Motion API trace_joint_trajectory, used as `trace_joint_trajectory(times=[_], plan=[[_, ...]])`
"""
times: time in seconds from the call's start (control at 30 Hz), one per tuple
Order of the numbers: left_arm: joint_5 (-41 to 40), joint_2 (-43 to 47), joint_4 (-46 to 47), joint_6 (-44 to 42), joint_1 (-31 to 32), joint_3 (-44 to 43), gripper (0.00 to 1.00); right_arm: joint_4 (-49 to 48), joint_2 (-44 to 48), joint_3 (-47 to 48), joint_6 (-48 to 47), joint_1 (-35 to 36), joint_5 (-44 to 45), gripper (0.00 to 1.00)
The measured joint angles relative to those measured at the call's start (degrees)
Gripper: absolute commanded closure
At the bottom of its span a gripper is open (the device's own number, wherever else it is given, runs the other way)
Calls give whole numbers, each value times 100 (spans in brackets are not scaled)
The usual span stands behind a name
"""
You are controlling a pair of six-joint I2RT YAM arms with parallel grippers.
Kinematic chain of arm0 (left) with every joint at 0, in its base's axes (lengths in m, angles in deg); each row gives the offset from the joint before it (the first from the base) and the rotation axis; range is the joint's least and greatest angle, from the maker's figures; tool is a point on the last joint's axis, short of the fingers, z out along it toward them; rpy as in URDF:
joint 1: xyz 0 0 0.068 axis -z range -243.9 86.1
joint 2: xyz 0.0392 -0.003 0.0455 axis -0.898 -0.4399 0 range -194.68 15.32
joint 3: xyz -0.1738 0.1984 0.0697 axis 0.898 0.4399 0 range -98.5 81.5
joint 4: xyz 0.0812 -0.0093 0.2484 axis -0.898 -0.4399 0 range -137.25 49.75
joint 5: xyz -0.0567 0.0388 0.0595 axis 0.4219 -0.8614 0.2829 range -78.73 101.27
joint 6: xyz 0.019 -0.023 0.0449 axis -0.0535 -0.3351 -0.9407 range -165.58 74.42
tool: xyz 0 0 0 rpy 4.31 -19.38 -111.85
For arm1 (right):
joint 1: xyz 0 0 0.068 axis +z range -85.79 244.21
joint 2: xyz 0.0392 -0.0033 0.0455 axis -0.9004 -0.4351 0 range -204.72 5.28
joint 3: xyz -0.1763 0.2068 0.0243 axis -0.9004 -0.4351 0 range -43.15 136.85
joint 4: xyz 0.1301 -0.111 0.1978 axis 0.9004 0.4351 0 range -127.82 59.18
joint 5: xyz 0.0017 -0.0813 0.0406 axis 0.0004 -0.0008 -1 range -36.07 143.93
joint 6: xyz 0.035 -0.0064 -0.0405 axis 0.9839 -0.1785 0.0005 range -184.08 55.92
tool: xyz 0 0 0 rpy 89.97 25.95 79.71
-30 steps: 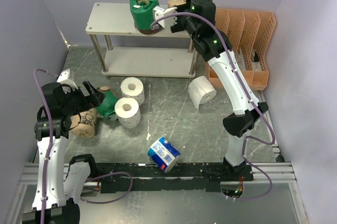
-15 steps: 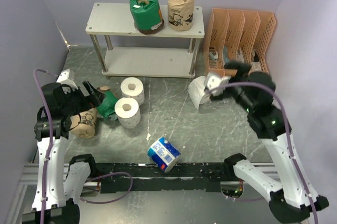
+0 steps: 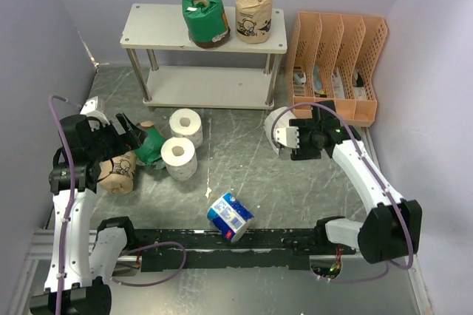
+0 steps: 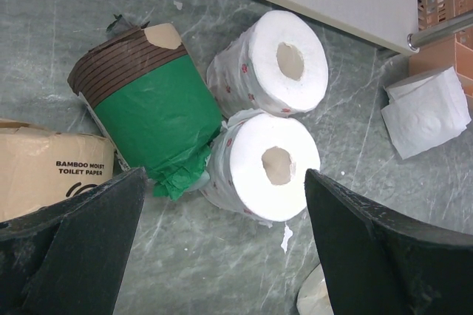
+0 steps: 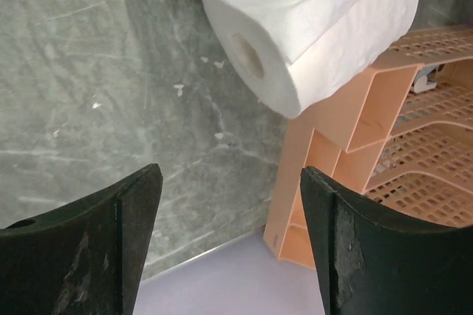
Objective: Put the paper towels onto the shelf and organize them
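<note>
Two on shelf (image 3: 155, 30): green roll (image 3: 203, 15), tan roll (image 3: 253, 13).
Left gripper (image 4: 225, 204) wide open, empty; right gripper (image 5: 229, 174) parted, empty, near white roll (image 5: 295, 26).

Walls (image 3: 59, 12): pale lilac, plain, 3 sides.
Table (image 3: 244, 163): grey-green marbled top, scuffed.
R rear: orange slotted file organizer (image 3: 336, 34).

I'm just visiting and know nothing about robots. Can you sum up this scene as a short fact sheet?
Shelf, top board: green roll and tan roll, side by side
Table: two white rolls, third white roll by the orange file rack, second green roll, second tan roll, blue-and-white roll
Left gripper: open, over the second green roll and the two white rolls
Right gripper: open, facing the third white roll, not gripping it
</note>
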Motion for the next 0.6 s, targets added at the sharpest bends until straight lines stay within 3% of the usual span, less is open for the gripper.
trace_joint_trajectory(times=[0.6], plan=[[17,-223,4,0,-140,2,1,-1462,-1443,164,57,-55,-400,27]])
